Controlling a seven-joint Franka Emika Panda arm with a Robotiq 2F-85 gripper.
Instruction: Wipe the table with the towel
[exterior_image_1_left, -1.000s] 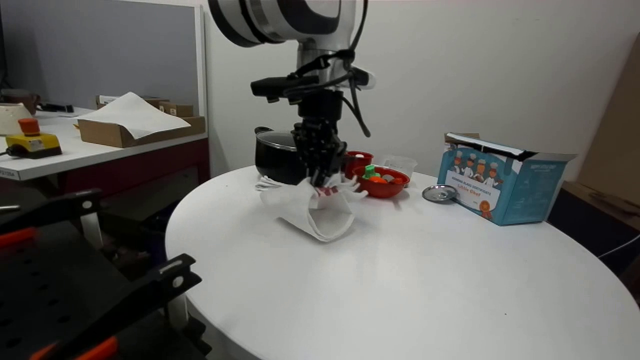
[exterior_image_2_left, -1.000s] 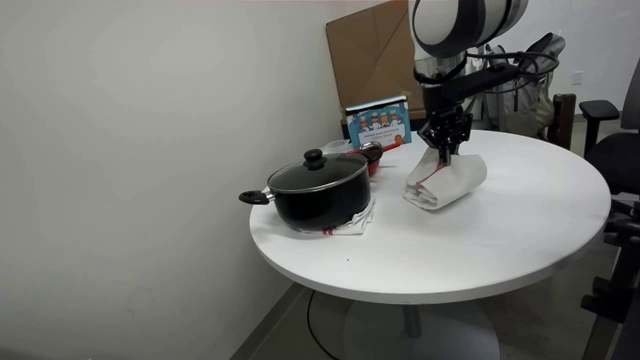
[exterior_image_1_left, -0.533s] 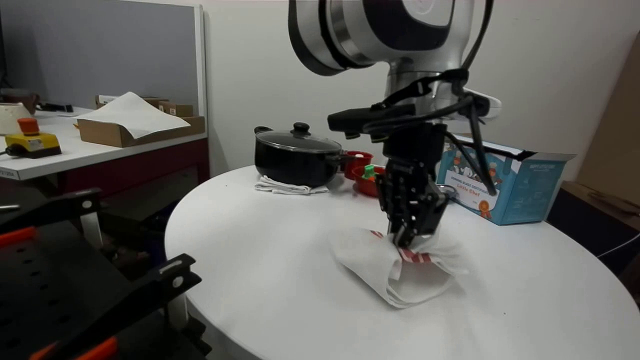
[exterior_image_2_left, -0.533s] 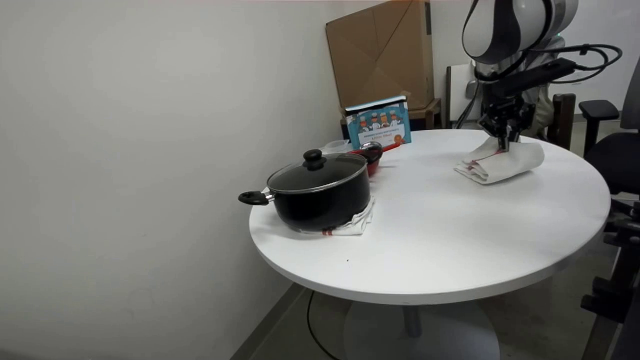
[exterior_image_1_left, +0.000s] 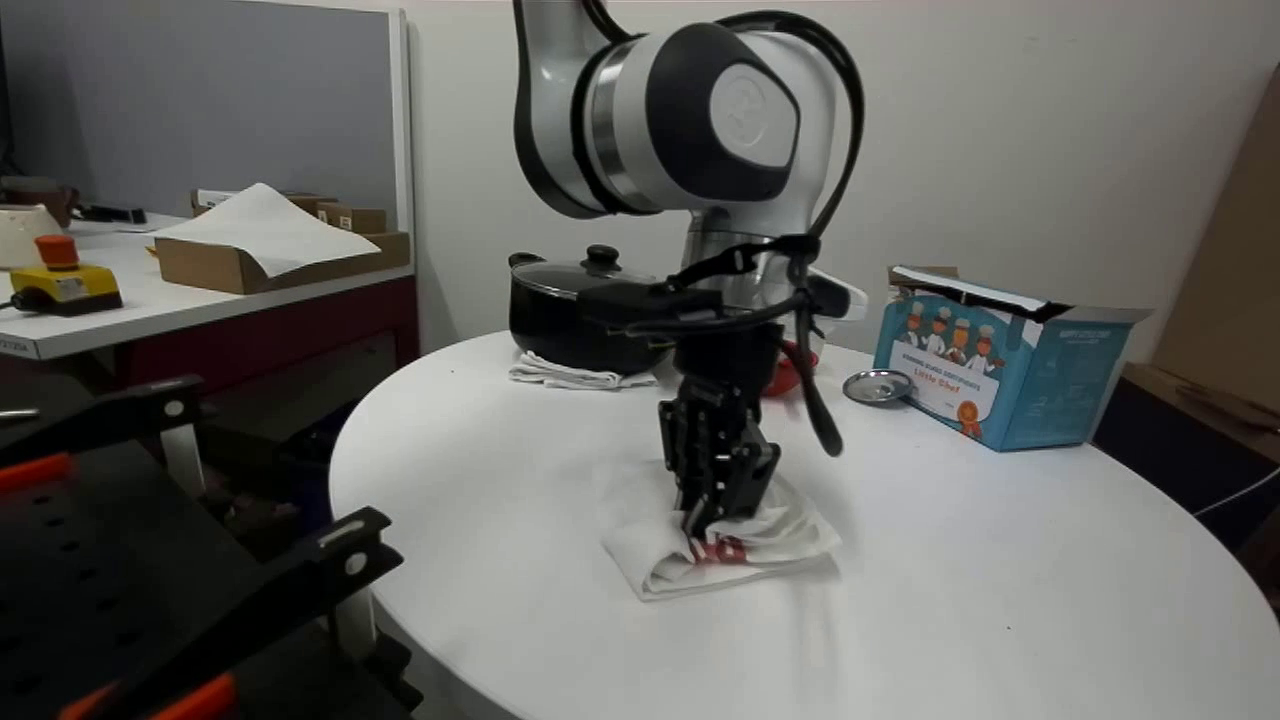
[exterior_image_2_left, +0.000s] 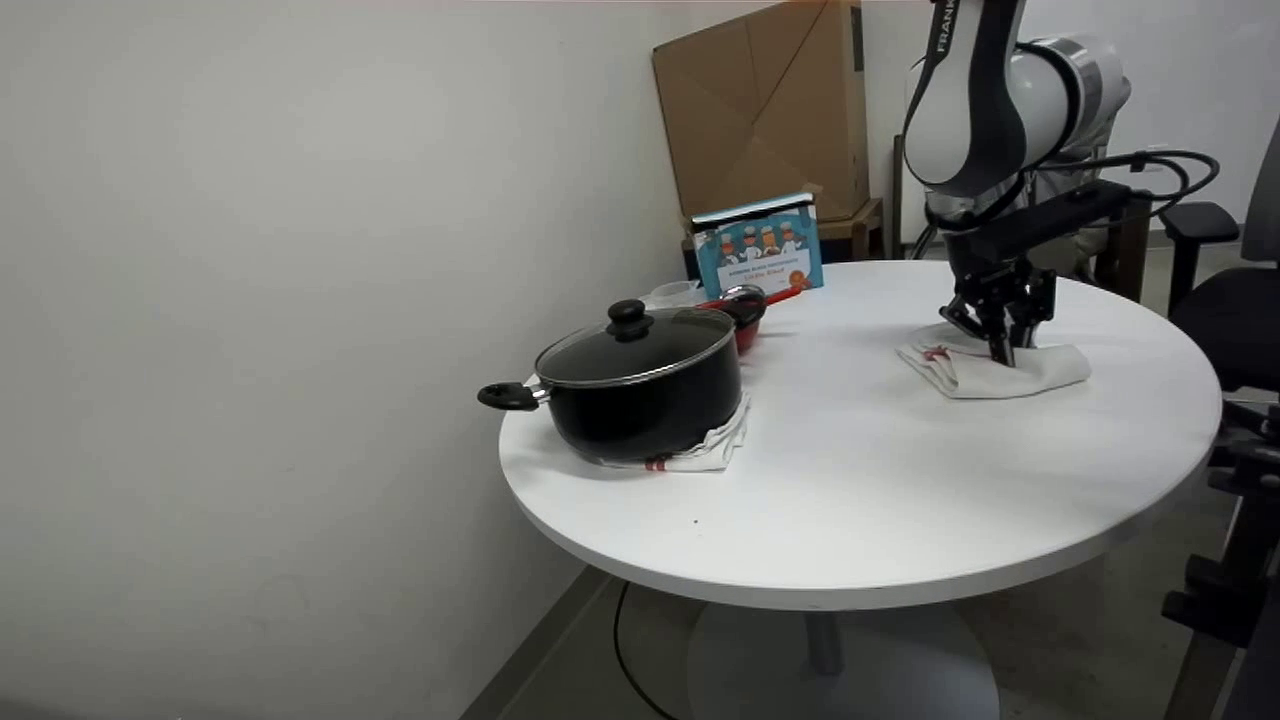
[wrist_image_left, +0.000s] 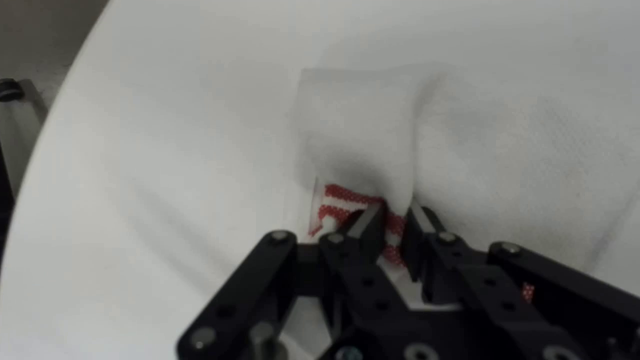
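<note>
A striped fold of the towel (wrist_image_left: 357, 120) is clamped by the gripper (wrist_image_left: 396, 221), whose fingers (wrist_image_left: 420, 240) are almost together, with only that fabric between. In both exterior views the towel is spread, rumpled and partly folded over, on the table (exterior_image_2_left: 850, 520), well apart from the pot (exterior_image_2_left: 645, 410). Under the pot, a second cloth (exterior_image_2_left: 712, 455) is partly covered. A red bowl (exterior_image_1_left: 783, 378), partly hidden by the arm (exterior_image_1_left: 720, 140), is seen near the pot; the blue box (exterior_image_1_left: 1010, 375) is stood farther from it.
</note>
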